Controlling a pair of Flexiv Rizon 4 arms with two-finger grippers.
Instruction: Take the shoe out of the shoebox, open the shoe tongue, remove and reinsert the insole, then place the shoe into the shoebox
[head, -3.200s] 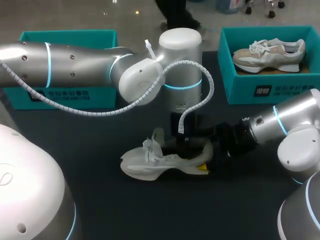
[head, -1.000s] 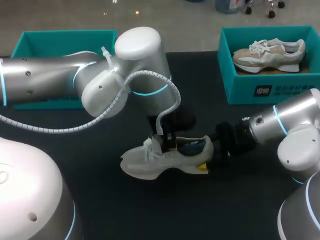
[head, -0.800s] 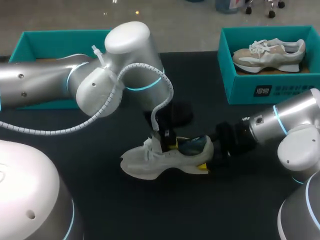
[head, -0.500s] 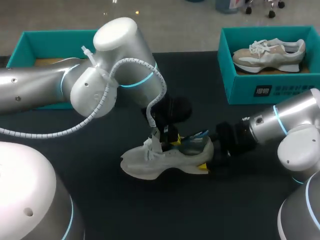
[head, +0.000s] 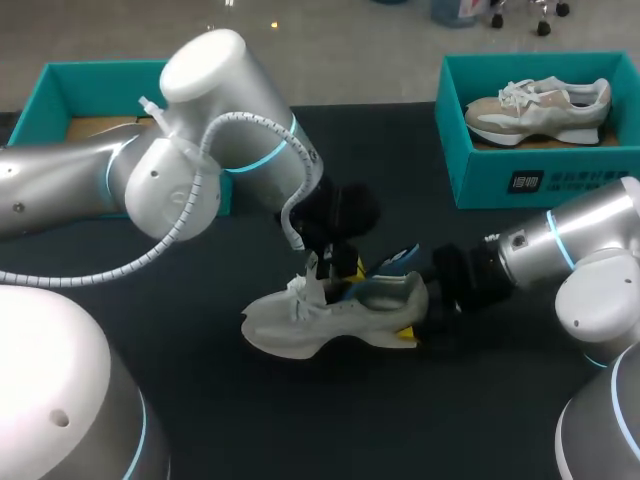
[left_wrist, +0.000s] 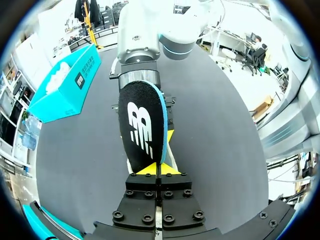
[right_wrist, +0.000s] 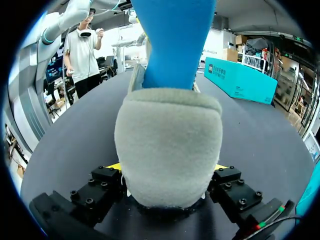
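A pale grey shoe (head: 320, 320) lies on the dark table (head: 200, 400), toe to the left. My right gripper (head: 418, 322) is shut on its heel; in the right wrist view the fuzzy grey heel (right_wrist: 167, 140) fills the gap between the fingers (right_wrist: 167, 172). My left gripper (head: 345, 268) is shut on one end of the insole (head: 397, 262), which slants up out of the shoe's opening. The left wrist view shows the insole's black top (left_wrist: 142, 127) with a white logo and blue edge, pinched between the yellow tips (left_wrist: 158, 170). Its blue underside (right_wrist: 172, 40) rises above the heel.
A teal shoebox (head: 470, 170) at the back right holds a second shoe (head: 540, 105). Another teal shoebox (head: 60, 85) stands at the back left, partly behind my left arm. My right arm's wrist (left_wrist: 140, 75) sits just to the right of the insole.
My left arm has swung back and to the left, drawing the insole up out of the shoe. The right arm and the shoe have kept still.
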